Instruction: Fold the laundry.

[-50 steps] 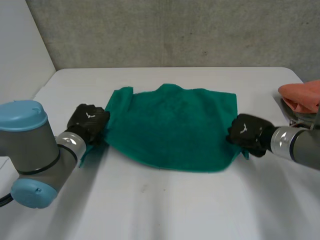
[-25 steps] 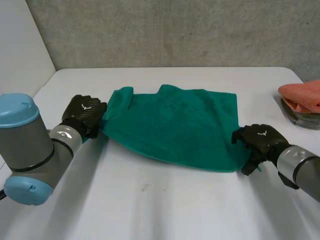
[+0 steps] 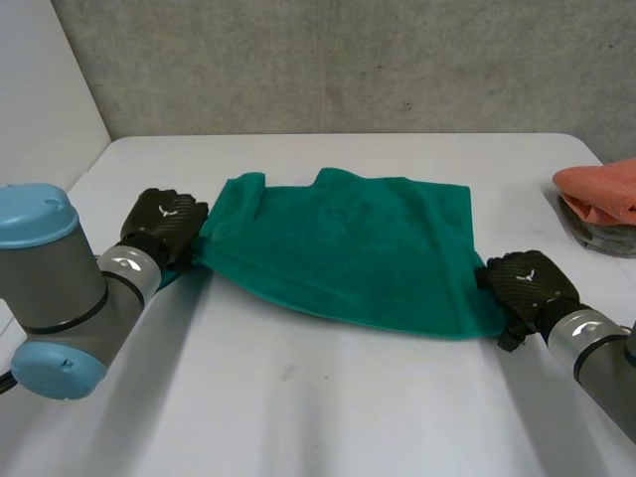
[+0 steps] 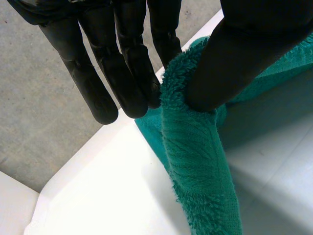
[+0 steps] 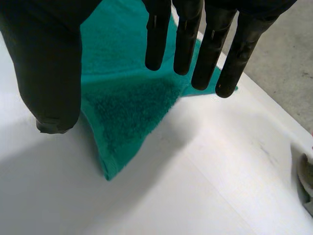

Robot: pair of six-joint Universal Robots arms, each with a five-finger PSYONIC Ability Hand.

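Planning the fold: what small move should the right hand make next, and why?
Probably close on the green towel's near corner: the right hand is open over it, fingers straight, while the left hand pinches the opposite corner.

No legible text. Small white mark on left hand (image 3: 165, 214) and right hand (image 3: 527, 281), possibly logo.

White flat table (image 3: 328, 417): green terry-cloth towel (image 3: 348, 248), frame centre; dark grey bundle (image 3: 596, 238) under orange cloth (image 3: 601, 189), right edge.
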